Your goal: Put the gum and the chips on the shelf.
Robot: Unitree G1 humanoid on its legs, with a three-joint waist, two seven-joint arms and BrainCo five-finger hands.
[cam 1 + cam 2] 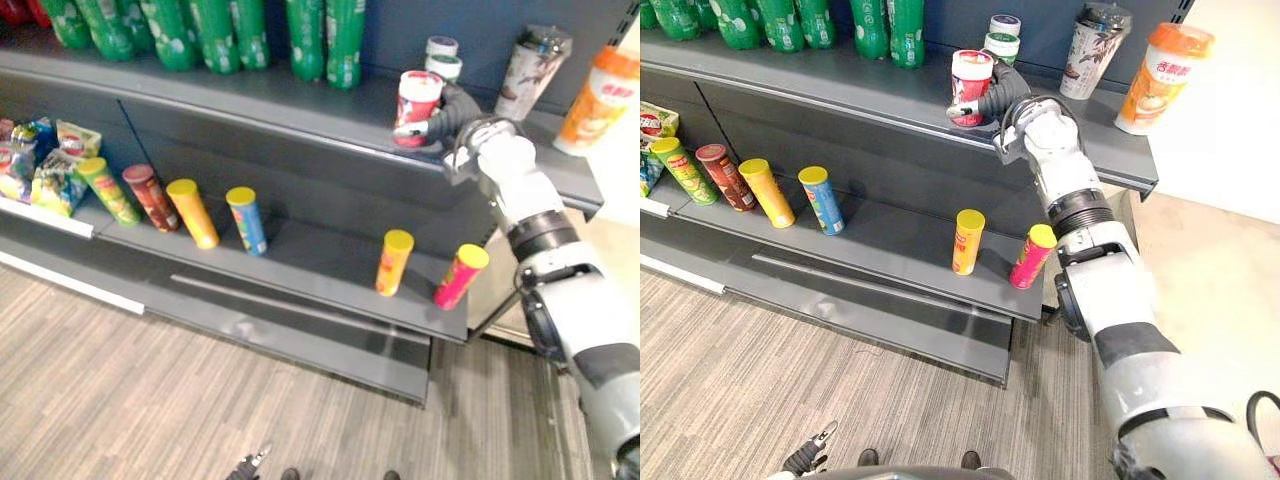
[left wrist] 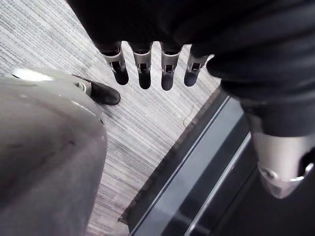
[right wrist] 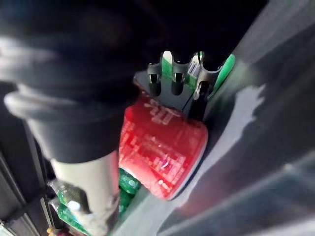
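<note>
Reaching up with the arm extended, the right hand (image 1: 1002, 100) lets go of the red gum tub (image 1: 971, 80) at the upper shelf (image 1: 840, 92). The left hand (image 2: 144, 64) hangs low, fingers relaxed.

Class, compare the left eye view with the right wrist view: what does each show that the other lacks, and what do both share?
Left eye view: chip tubes on the lower shelf, snack bags, tall cups. Right wrist view: dark fingertips against the red tub, close up. Shared: the right hand letting go of that tub on the upper shelf.
</note>
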